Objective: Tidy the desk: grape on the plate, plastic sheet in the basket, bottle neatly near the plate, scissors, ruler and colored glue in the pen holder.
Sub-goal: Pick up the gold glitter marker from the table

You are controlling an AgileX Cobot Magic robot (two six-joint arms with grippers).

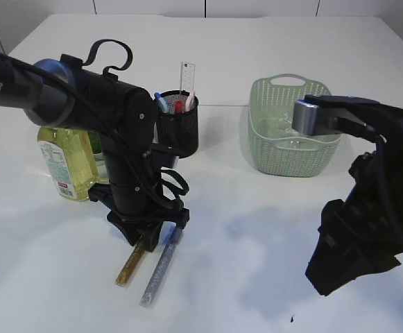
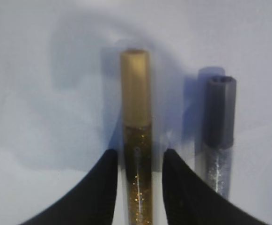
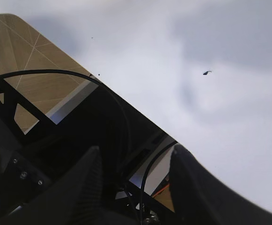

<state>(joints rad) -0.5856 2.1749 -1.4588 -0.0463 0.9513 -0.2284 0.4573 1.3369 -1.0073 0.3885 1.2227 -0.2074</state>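
On the table, left pincer (image 2: 139,164) straddles gold glue (image 2: 136,140), exterior hides this.

On the bench (image 1: 256,229), two glue sticks lay side by side near the front, the gold one (image 1: 130,263) left of the silver one (image 1: 161,268). Behind them stood the pen holder (image 1: 178,126), the bottle (image 1: 66,161) to its left and the basket (image 1: 288,132) to its right.

The left hand (image 2: 139,161) straddled the gold stick.

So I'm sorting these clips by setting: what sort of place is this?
Probably a lab desk staged as an office workspace: a plain white tabletop, a black mesh pen holder with pens and a ruler, and a pale green plastic basket. Two black robot arms work over it.
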